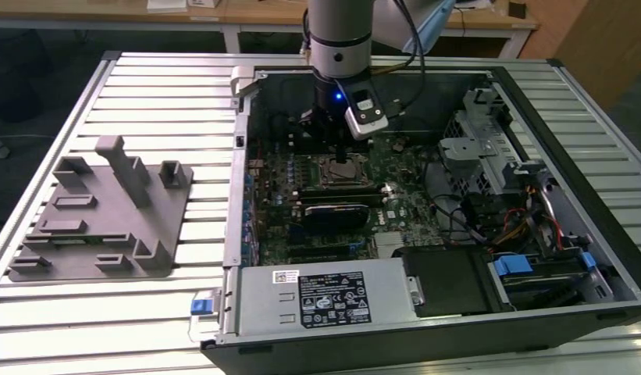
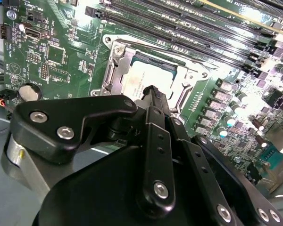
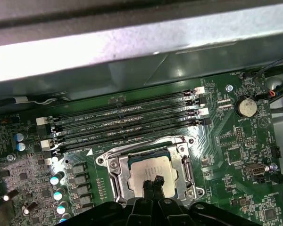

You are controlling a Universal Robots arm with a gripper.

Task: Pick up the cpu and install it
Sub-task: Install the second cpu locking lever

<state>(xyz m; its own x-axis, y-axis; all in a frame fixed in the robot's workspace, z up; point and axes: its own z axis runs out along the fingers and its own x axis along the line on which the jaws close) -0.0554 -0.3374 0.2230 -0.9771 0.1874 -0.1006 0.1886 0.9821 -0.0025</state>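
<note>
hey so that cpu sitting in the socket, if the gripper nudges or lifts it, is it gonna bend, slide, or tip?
The cpu looks like a flat square with a metal top plate, so it is probably stiff rather than floppy. It lies low inside the socket frame, which likely stops sideways sliding. Being thin and flat, it should not roll or tip, though the smooth top could be slippery under the gripper.

The exterior view looked down from high up and far back at the whole open computer case (image 1: 425,195). Both wrist views sat very close above the motherboard (image 2: 52,52) (image 3: 236,155), and all three saw its socket (image 1: 341,170) (image 2: 155,75) (image 3: 148,169).
</note>
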